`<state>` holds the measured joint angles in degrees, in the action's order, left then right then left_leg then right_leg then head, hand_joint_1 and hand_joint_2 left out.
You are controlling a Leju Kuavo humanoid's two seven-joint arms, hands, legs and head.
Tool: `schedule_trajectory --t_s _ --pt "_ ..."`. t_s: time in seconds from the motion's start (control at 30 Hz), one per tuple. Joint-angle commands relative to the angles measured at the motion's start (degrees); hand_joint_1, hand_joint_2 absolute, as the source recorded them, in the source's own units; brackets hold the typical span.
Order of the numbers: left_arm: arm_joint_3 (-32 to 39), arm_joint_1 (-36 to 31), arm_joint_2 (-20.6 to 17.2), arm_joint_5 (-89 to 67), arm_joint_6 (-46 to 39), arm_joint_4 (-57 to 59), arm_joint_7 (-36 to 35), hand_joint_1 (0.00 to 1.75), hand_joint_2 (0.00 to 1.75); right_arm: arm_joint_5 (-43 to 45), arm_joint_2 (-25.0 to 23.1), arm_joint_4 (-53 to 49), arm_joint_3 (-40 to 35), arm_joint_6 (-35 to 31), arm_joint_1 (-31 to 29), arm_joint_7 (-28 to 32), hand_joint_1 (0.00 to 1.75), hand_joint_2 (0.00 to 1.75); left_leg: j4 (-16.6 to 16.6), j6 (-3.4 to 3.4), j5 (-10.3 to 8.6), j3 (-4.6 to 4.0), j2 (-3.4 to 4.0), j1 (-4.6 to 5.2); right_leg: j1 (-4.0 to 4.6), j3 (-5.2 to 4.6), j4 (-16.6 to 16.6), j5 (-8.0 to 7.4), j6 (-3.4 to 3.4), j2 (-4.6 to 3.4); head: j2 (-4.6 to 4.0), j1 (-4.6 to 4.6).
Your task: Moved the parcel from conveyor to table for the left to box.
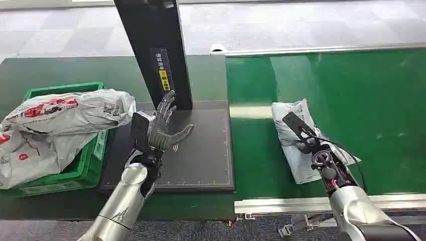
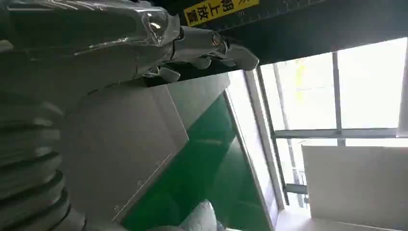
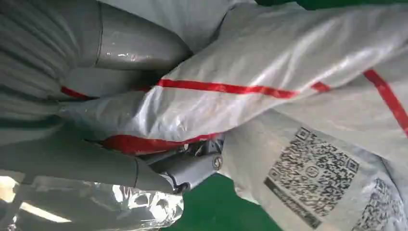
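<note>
A grey-white plastic parcel (image 1: 290, 125) with red stripes and QR labels lies on the green conveyor belt (image 1: 361, 100), near its left edge. My right hand (image 1: 307, 144) sits on the parcel's near side; in the right wrist view the thumb and fingers (image 3: 187, 168) clasp a fold of the parcel (image 3: 269, 110) between them. My left hand (image 1: 163, 128) hovers over the dark mat (image 1: 201, 160) on the table, fingers spread and holding nothing. The left wrist view has that hand (image 2: 96, 43) above the mat (image 2: 125, 144).
A green crate (image 1: 90, 165) at the table's left holds several white and red mail bags (image 1: 65, 113) that spill over its rim. A black post (image 1: 155, 50) stands at the mat's far edge. A metal rail (image 1: 281, 205) borders the conveyor's near side.
</note>
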<state>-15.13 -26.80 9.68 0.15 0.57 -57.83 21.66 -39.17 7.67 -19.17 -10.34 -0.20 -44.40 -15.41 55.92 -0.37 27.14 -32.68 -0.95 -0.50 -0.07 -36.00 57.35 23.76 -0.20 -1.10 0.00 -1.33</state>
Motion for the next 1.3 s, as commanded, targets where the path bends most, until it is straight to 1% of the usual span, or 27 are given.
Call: schedule_trajectory --t_s 0.03,0.13,0.2,0.23,0.27,0.3,0.33,0.37,0.4,0.43,0.47,0.5,0.53,0.57,0.6,0.63,0.7,0.73,0.8,0.83,0.87,0.9,0.97,1.03,1.1,1.2,1.3 --pt "1.73 0.22 -0.95 -0.45 -0.16 0.92 -0.22 0.0 1.75 -0.99 -1.83 1.76 5.27 -1.33 -2.16 2.71 1.75 1.75 -0.08 -0.01 0.06 0.22 0.17 0.04 -0.02 0.17 -0.05 0.04 0.03 -0.03 0.0 0.0" --pt "1.96 0.71 -1.23 -0.46 -0.18 -0.04 -0.27 0.0 1.75 0.04 -2.34 0.48 7.82 -3.86 -2.41 5.94 1.75 1.75 -0.04 -0.01 0.07 0.17 0.19 0.04 -0.02 0.12 -0.01 0.04 0.02 -0.05 0.0 0.0" --pt "2.22 1.31 -1.59 -0.45 -0.2 -1.28 -0.31 0.0 1.75 2.39 -3.0 -1.16 11.54 -7.58 -2.53 10.45 1.75 1.75 -0.06 -0.01 0.07 0.17 0.22 0.05 -0.04 0.11 -0.02 0.04 0.03 -0.07 0.0 0.0" --pt "2.25 1.32 -1.63 -0.44 -0.21 -1.36 -0.31 0.0 1.75 2.37 -2.95 -1.2 11.54 -7.45 -2.71 10.43 1.75 1.75 -0.04 -0.01 0.05 0.09 0.18 0.05 -0.04 0.04 0.01 0.02 0.02 -0.07 0.0 0.0" --pt "4.42 2.61 -0.71 1.22 -2.45 -4.07 1.83 0.0 1.75 4.97 -3.58 -3.56 15.25 -10.61 -2.08 15.12 1.75 1.75 -0.05 -0.01 0.16 0.35 0.33 0.08 -0.05 0.25 0.01 0.12 0.05 -0.09 0.0 0.0" --pt "5.18 3.06 -0.48 1.89 -3.88 -5.39 2.45 0.0 1.75 5.53 -3.84 -4.66 16.64 -12.72 -1.94 17.65 1.75 1.75 -0.02 -0.01 0.07 0.08 0.22 0.06 -0.05 0.01 0.03 0.03 0.02 -0.11 0.0 0.0" --pt "5.2 2.96 -0.55 1.88 -3.87 -5.52 2.44 0.0 1.75 5.53 -3.85 -4.7 16.64 -12.63 -2.06 17.64 1.75 1.75 -0.03 -0.01 0.09 0.15 0.24 0.06 -0.05 0.08 0.02 0.06 0.02 -0.09 0.0 -0.02" --pt "6.34 3.75 -0.2 2.97 -5.63 -7.46 2.89 0.0 1.75 6.69 -4.39 -7.19 18.33 -15.31 -1.49 21.7 1.75 1.75 -0.05 -0.01 0.14 0.26 0.32 0.07 -0.05 0.17 0.01 0.1 0.03 -0.12 0.0 0.02" --pt "6.62 3.93 -0.23 3.29 -6.35 -8.1 3.01 0.0 1.75 7.52 -4.97 -8.51 19.21 -16.33 -1.36 24.26 1.75 1.75 0.0 -0.01 0.09 0.07 0.23 0.05 -0.04 0.01 0.05 0.05 0.02 -0.1 0.0 -0.04" --pt "6.63 3.93 -0.3 3.29 -6.35 -8.15 3.01 0.0 1.75 7.52 -5.04 -8.57 19.19 -16.26 -1.49 24.26 1.75 1.75 0.01 -0.02 0.15 0.19 0.31 0.07 -0.05 0.09 0.08 0.1 0.03 -0.14 0.0 0.0" --pt "6.68 4.32 -0.35 4.42 -7.72 -8.92 3.43 0.0 1.75 12.35 -6.8 -13.45 22.8 -17.67 -0.17 33.86 1.75 1.75 -0.02 -0.02 0.05 0.06 0.19 0.04 -0.03 -0.01 0.02 0.02 0.01 -0.09 0.0 -0.02" --pt "6.58 4.36 -0.36 4.58 -8.11 -8.95 3.85 0.0 1.75 14.1 -7.38 -14.79 23.77 -17.17 0.07 36.38 1.75 1.75 -0.01 -0.02 0.1 0.14 0.26 0.06 -0.04 0.05 0.05 0.06 0.02 -0.11 0.0 0.0" --pt "6.38 4.35 -0.42 4.67 -8.27 -8.84 4.01 0.0 1.75 14.2 -7.59 -15.66 23.61 -16.73 0.27 36.28 1.75 1.75 -0.02 -0.02 0.05 0.03 0.22 0.03 -0.02 -0.03 0.01 0.0 0.01 -0.12 -0.02 0.0" --pt "6.37 4.43 -0.35 5.67 -9.42 -8.88 5.26 0.0 1.75 18.3 -9.38 -20.79 25.7 -18.07 1.57 42.66 1.75 1.75 -0.04 -0.02 0.09 0.15 0.26 0.05 -0.03 0.08 0.01 0.05 0.02 -0.1 0.0 0.0" --pt "6.3 4.45 -0.34 5.86 -9.9 -8.93 5.81 0.0 1.75 19.58 -10.01 -22.67 26.04 -18.1 2.11 43.75 1.75 1.75 0.0 -0.02 0.13 0.19 0.33 0.06 -0.04 0.09 0.07 0.08 0.02 -0.13 0.0 -0.02" --pt "5.91 4.46 -0.53 6.06 -10.15 -8.95 6.02 0.0 1.75 19.91 -10.43 -25.42 25.41 -17.99 3.12 42.82 1.75 1.75 -0.03 -0.02 0.07 0.09 0.29 0.04 -0.03 0.01 0.03 0.03 0.01 -0.14 0.0 0.0" --pt "6.53 4.36 -0.02 6.75 -14.12 -9.34 8.21 0.0 1.75 23.72 -12.05 -31.92 25.63 -19.74 5.37 46.0 1.75 1.75 -0.04 -0.01 0.04 0.05 0.16 0.04 -0.03 0.01 0.02 0.03 0.02 -0.04 0.0 0.02" --pt "6.3 4.25 -0.12 6.81 -14.31 -9.37 8.25 0.0 1.75 23.86 -12.17 -33.01 25.24 -19.83 5.84 45.88 1.75 1.75 -0.04 -0.01 0.08 0.14 0.16 0.04 -0.02 0.1 0.01 0.07 0.03 0.0 0.0 -0.02" --pt "7.28 4.19 0.63 7.75 -19.23 -10.3 10.59 0.0 1.75 23.57 -13.46 -38.34 24.33 -25.79 7.66 48.94 1.75 1.75 -0.03 -0.02 0.07 0.13 0.18 0.02 0.0 0.08 0.01 0.06 0.03 -0.01 0.0 0.0" --pt "7.04 4.21 0.52 7.86 -19.4 -10.44 10.66 0.0 1.75 23.46 -13.63 -39.04 23.9 -26.13 7.98 48.93 1.75 1.75 -0.03 -0.01 0.09 0.16 0.11 0.03 -0.01 0.14 0.02 0.1 0.04 0.08 0.0 0.0" --pt "7.17 4.27 0.62 8.58 -21.53 -11.23 11.63 0.0 1.75 21.07 -14.11 -41.92 22.36 -31.45 9.0 49.61 1.75 1.75 -0.03 -0.02 0.04 0.04 0.14 0.04 -0.02 0.0 0.02 0.04 0.02 -0.01 0.0 0.0" --pt "7.13 4.25 0.71 9.16 -22.16 -11.51 12.05 0.0 1.75 19.4 -14.37 -42.77 20.8 -33.62 9.43 50.24 1.75 1.75 -0.03 -0.03 0.11 0.16 0.22 0.03 -0.01 0.1 0.03 0.1 0.02 -0.03 0.0 0.0" --pt "6.76 3.87 0.67 8.2 -26.25 -11.53 15.06 0.0 1.75 16.86 -14.35 -44.17 16.56 -34.73 10.19 50.36 1.75 1.75 -0.01 -0.03 0.11 0.14 0.19 0.04 -0.01 0.08 0.05 0.11 0.02 -0.01 -0.02 0.0" --pt "5.94 3.43 0.58 8.09 -27.38 -11.16 15.93 0.0 1.75 15.13 -14.34 -44.14 13.68 -34.46 10.55 49.52 1.75 1.75 -0.03 -0.02 0.04 0.02 0.14 0.02 -0.01 0.0 0.01 0.03 0.01 -0.02 0.0 -0.02" --pt "4.35 2.61 0.02 8.45 -28.6 -10.22 17.09 0.0 1.75 10.23 -13.15 -41.94 7.3 -32.85 10.32 48.4 1.75 1.75 -0.03 -0.01 0.06 0.09 0.19 0.02 0.0 0.05 0.01 0.03 0.02 -0.07 0.0 0.02" --pt "3.04 1.15 -0.23 9.86 -28.47 -8.17 17.62 0.0 1.75 4.96 -13.27 -37.25 -0.15 -29.33 9.47 47.77 1.75 1.75 -0.04 -0.02 0.04 0.1 0.26 0.01 0.01 0.04 0.01 0.0 0.01 -0.12 0.0 -0.02" --pt "2.53 0.58 -0.39 10.74 -28.15 -7.2 18.18 0.0 1.75 -3.25 -13.22 -31.05 -7.25 -28.14 7.92 46.01 1.75 1.75 -0.08 -0.04 0.05 0.25 0.34 0.01 0.02 0.14 -0.01 0.0 0.01 -0.15 0.0 0.0"
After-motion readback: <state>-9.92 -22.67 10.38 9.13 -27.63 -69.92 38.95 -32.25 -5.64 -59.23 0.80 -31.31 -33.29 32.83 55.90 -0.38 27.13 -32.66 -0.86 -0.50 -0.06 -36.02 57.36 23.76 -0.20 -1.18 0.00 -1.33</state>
